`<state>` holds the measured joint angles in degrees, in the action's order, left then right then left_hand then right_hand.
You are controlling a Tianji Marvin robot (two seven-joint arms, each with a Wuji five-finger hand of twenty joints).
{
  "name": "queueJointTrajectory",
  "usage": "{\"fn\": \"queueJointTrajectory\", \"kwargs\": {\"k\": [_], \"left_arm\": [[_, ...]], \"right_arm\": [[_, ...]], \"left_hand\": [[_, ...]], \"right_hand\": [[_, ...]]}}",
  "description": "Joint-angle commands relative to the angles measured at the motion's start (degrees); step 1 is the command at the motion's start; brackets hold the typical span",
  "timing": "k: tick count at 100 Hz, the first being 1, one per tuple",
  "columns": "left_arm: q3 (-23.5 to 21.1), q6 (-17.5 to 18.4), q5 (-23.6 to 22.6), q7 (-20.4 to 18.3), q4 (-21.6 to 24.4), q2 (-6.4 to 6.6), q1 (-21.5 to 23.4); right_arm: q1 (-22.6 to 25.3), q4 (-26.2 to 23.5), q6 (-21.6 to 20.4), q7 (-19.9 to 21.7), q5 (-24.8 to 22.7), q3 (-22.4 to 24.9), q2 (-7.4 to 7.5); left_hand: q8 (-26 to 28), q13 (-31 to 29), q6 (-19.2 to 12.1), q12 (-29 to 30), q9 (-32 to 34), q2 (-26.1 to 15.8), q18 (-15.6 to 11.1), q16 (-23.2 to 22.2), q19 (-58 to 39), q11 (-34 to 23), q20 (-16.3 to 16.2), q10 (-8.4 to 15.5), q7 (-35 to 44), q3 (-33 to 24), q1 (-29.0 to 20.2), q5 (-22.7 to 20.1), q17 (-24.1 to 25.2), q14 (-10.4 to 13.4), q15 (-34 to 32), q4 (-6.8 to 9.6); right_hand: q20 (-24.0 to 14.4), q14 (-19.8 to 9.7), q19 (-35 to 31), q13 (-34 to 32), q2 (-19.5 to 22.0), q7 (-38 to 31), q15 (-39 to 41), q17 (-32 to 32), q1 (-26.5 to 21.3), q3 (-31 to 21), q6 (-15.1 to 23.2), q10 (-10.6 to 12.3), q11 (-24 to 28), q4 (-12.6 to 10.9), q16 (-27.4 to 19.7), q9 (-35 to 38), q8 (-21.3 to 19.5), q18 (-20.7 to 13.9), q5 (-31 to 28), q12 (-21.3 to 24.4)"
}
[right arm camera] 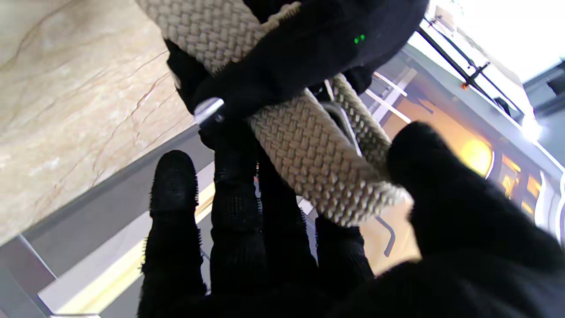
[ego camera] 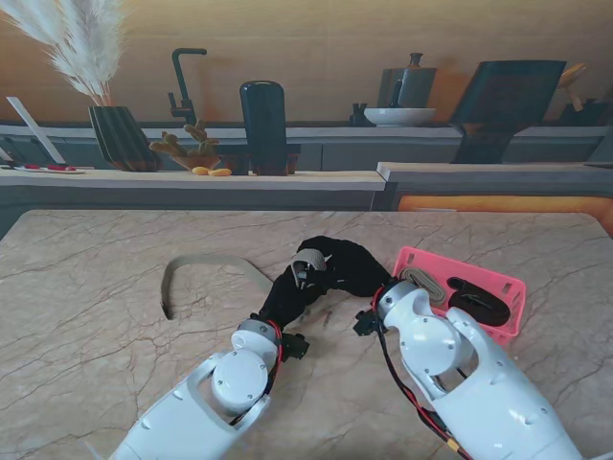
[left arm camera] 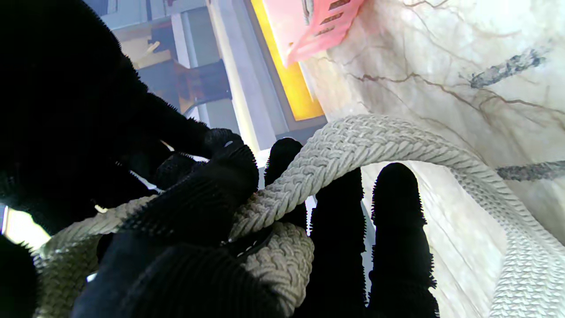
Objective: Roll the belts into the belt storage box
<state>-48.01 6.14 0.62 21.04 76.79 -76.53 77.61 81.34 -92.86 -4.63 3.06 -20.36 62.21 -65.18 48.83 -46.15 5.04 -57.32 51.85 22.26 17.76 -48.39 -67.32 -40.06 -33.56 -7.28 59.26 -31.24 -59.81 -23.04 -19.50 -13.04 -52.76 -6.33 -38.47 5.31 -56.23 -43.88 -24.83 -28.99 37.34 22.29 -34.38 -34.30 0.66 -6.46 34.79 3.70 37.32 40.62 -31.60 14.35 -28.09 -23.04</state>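
Marble table point(ego camera: 115, 383), both hands on woven belt point(ego camera: 196, 268), pink box point(ego camera: 503, 287) beside.

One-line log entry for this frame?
phase: rolling | left hand: shut on beige braided belt | right hand: part open around belt | pink slotted storage box: holds two coiled belts

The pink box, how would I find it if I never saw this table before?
Look at the marble table and go to its right side, beside the robot's right arm. The pink box is a shallow tray with slotted walls, holding a rolled beige belt and something dark. It is the only bright pink thing there.
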Motion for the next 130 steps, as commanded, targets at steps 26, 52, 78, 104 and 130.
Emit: {"fn": "queueJointTrajectory", "kwargs": {"k": [26,52,78,104,130], "left_arm": [[-1.34,0.58,2.64,-0.84,2.73,0.39,1.0],[-1.25,1.24,2.14,-0.84,2.37,0.42,0.75],[-0.2,0.21,-2.6,1.72,1.13,0.05,-0.16],[-0.9,-0.54,0.31,0.77,2.09,0.08,0.3],[-2.67,-1.38,7.12,-4.45,4.47,1.1,1.42]], "right_arm": [[1.22,0.58,2.07,0.56,11.32,1.5,-0.61],[0.95,2.2,0.58,-4.1,10.75,-0.44,-1.73],[0.64,3.1,0.08,-9.43,8.09,-2.79,-2.93],[1.33,1.94,-0.92,-5.83,3.32,-2.04,-1.23],[3.14,-0.35,-8.43,1.73,-4.85,4.67,2.07]], "left_hand": [[3.68,-1.83,-6.7,-0.64,2.55,3.08,-0.02,0.77,-0.6,6.63,0.14,2.89,2.38,-13.51,-3.5,-0.17,-1.48,0.57,2.16,-0.75],[1.78,-1.7,-5.65,0.29,0.61,5.01,-0.34,0.99,-1.54,8.84,-1.49,1.88,2.01,-11.11,9.6,4.22,-2.33,1.44,1.9,0.46],[0.79,-3.67,-2.67,6.56,-0.88,10.57,-0.83,3.75,-1.04,6.13,0.08,1.77,-0.64,-8.28,9.72,4.2,-5.86,3.04,3.81,0.02],[-8.47,-5.95,-1.47,11.04,1.27,-3.11,0.89,2.55,-2.71,8.87,0.13,-1.33,-0.18,0.21,-7.17,2.16,-7.57,2.29,1.08,0.39],[0.37,-8.02,-3.54,1.09,1.32,0.95,1.06,-7.69,-5.32,-1.56,-8.51,0.49,-1.85,-18.24,-6.5,-2.26,-8.03,5.38,-8.09,4.37]], "right_hand": [[-1.26,1.18,-2.42,-15.91,-3.7,-20.94,7.12,9.98,-15.16,-14.44,6.28,-2.02,0.8,5.51,3.1,17.76,10.67,-2.39,-10.26,-0.54],[0.9,0.09,-3.31,-22.81,-7.93,-24.0,3.81,14.65,-14.36,-17.54,6.56,-1.46,-1.51,6.61,1.55,24.14,13.74,-4.02,-14.46,1.21],[1.81,-0.18,-4.76,-27.69,-8.71,-23.72,1.38,18.46,-13.3,-19.45,0.54,-4.27,-0.84,6.54,-0.11,26.5,17.42,-4.45,-16.06,3.6],[1.84,0.3,-1.04,-18.79,-7.6,-12.37,-3.71,13.13,-8.29,-14.1,1.37,-3.78,-0.86,3.32,0.11,13.82,9.93,-3.18,-8.65,3.11],[-3.26,0.85,6.63,2.95,-9.86,2.77,-6.44,-0.61,8.16,-7.5,3.41,-2.87,-8.97,0.42,-0.31,-10.7,0.52,-3.04,8.45,2.83]]}}
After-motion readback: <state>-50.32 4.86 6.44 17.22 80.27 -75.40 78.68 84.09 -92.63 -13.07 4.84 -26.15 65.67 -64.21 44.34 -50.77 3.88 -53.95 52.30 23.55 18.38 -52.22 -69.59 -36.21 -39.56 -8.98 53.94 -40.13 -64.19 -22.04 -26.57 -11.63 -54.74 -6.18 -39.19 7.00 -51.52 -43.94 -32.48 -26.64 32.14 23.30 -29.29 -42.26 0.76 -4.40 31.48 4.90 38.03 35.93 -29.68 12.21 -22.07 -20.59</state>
